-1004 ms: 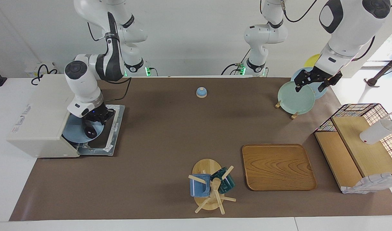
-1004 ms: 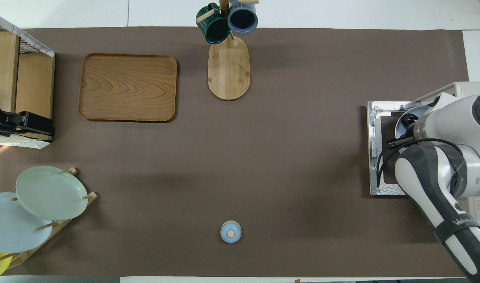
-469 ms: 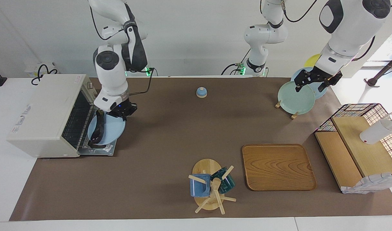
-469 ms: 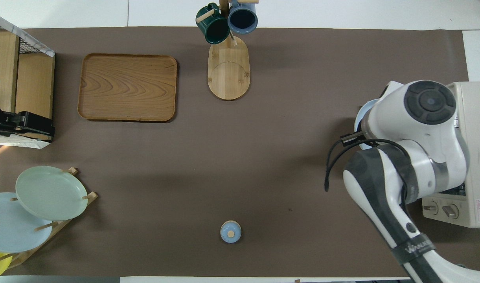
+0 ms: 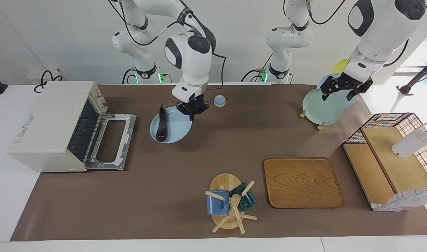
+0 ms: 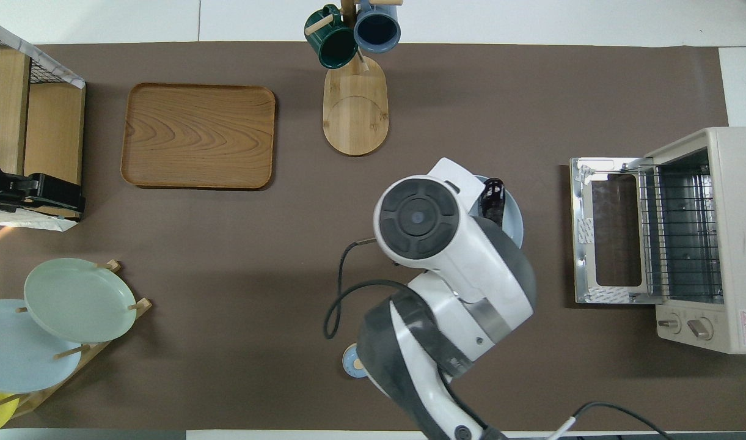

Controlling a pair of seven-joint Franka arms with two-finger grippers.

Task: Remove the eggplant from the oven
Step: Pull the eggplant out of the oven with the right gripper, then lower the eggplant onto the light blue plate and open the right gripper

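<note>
The dark purple eggplant [image 5: 161, 123] lies on a light blue plate [image 5: 177, 127], outside the cream-white oven [image 5: 47, 124]. My right gripper [image 5: 191, 117] is shut on the plate's rim and holds it low over the mat, mid-table; I cannot tell whether the plate touches the mat. The oven door [image 5: 112, 141] lies open, and the wire rack inside is bare. In the overhead view the right arm hides its gripper; the eggplant [image 6: 492, 198], plate [image 6: 514, 221] and oven [image 6: 715, 238] show. My left gripper [image 5: 342, 89] waits open beside the plate rack.
A small blue bell [image 5: 219, 100] stands close by the right gripper, nearer to the robots. A mug tree [image 5: 230, 203] and a wooden tray [image 5: 303, 182] lie farther out. The plate rack [image 5: 321, 106] and a wire shelf [image 5: 391, 164] stand at the left arm's end.
My right gripper has drawn the plate with the eggplant out of the oven, over the open door and on to mid-table. The left arm has not moved.
</note>
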